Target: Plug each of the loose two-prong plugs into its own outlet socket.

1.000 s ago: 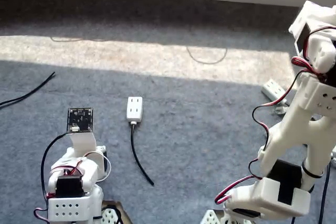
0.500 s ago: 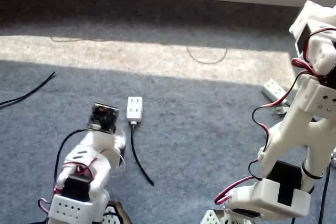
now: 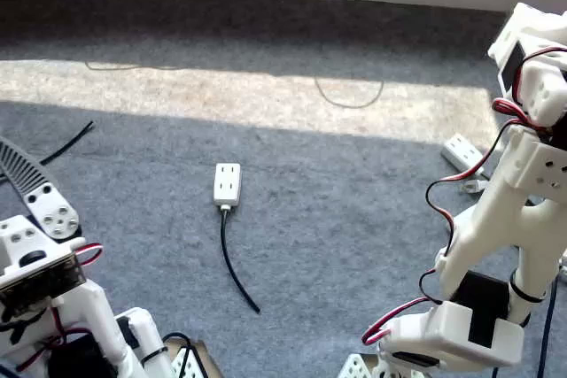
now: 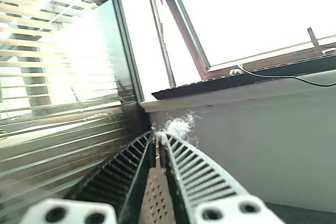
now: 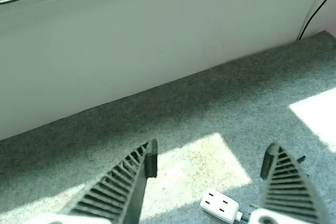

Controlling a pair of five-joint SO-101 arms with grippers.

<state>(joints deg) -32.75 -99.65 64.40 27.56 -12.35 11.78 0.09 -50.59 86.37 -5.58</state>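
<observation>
A white rectangular plastic outlet socket lies mid-scene on the grey carpet floor, with its thin black cord trailing toward the arms' bases. A loose black cable lies well apart on the left arm's side. A thin wire loop sits on the sunlit strip. A second white outlet socket is partly covered by the right arm; the right wrist view shows its face whole. A small pale item beside it is too small to name. The right gripper has its jaws spread wide, holding nothing. The left gripper points up at a bright window, jaws clenched together with a wisp of white fluff at their tips.
</observation>
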